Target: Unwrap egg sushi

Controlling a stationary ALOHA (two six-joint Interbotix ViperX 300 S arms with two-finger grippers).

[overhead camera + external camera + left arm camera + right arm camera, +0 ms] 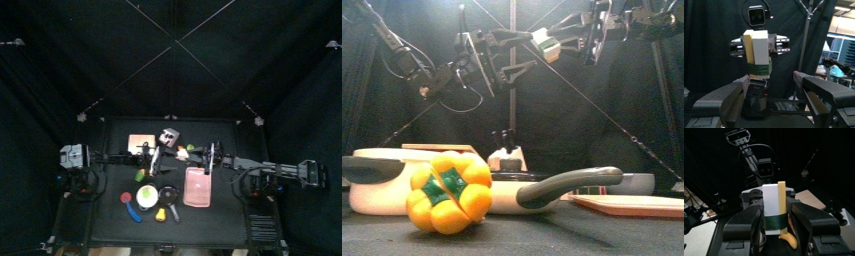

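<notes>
The right gripper (777,225) is holding the egg sushi (775,203) upright in the air above the table (107,225), its jaws clamped above the green band, while the left gripper (771,95) is facing it with jaws spread wide.

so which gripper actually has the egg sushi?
The right gripper: the egg sushi stands upright between its jaws, held aloft above the table. The left gripper is wide open and empty, facing the sushi without touching it.
</notes>
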